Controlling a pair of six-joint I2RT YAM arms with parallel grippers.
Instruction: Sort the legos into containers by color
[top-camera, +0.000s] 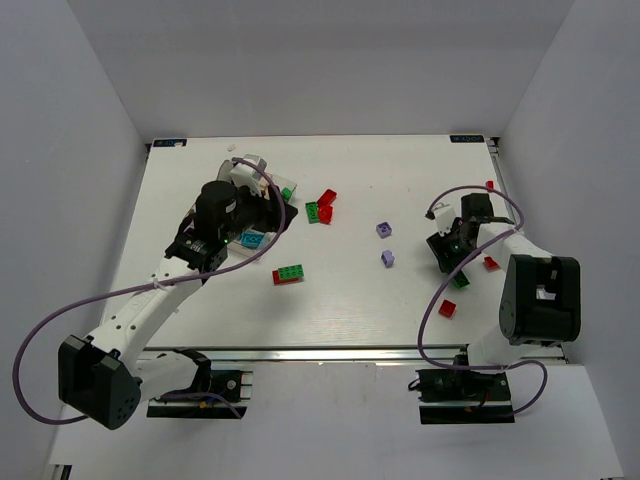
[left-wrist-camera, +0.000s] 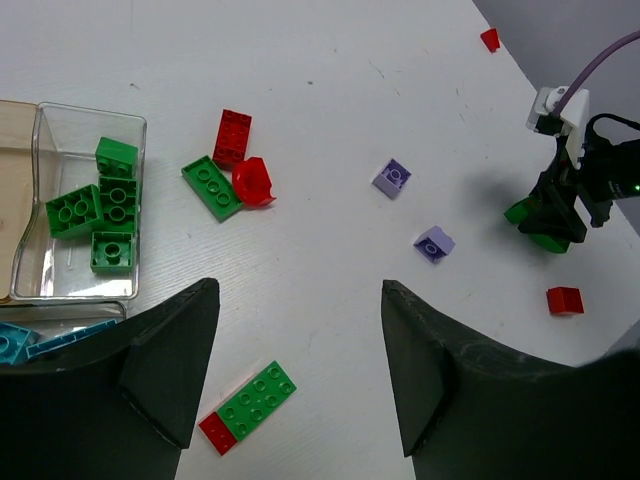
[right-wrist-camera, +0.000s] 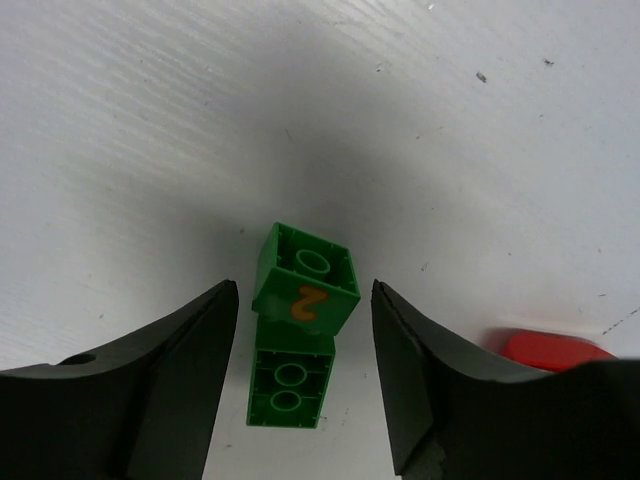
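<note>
My right gripper (right-wrist-camera: 303, 290) is open and straddles two green legos lying studs-down, one with an orange mark (right-wrist-camera: 305, 280) and one nearer (right-wrist-camera: 290, 382); neither finger touches them. From above, that gripper (top-camera: 452, 256) stands over a green lego (top-camera: 460, 281). My left gripper (left-wrist-camera: 297, 290) is open and empty above the table, beside the clear tray (left-wrist-camera: 140, 205). One compartment holds several green legos (left-wrist-camera: 100, 215); cyan ones (left-wrist-camera: 25, 342) lie in the compartment beside it. A green plate with a red brick (left-wrist-camera: 250, 405) lies below the left fingers.
Loose on the table are two purple legos (top-camera: 384, 229) (top-camera: 388, 258), a green and red cluster (top-camera: 320, 208), and red bricks (top-camera: 447, 308) (top-camera: 491, 263) (top-camera: 490, 185). In the top view the left arm hides most of the tray. Grey walls enclose the table.
</note>
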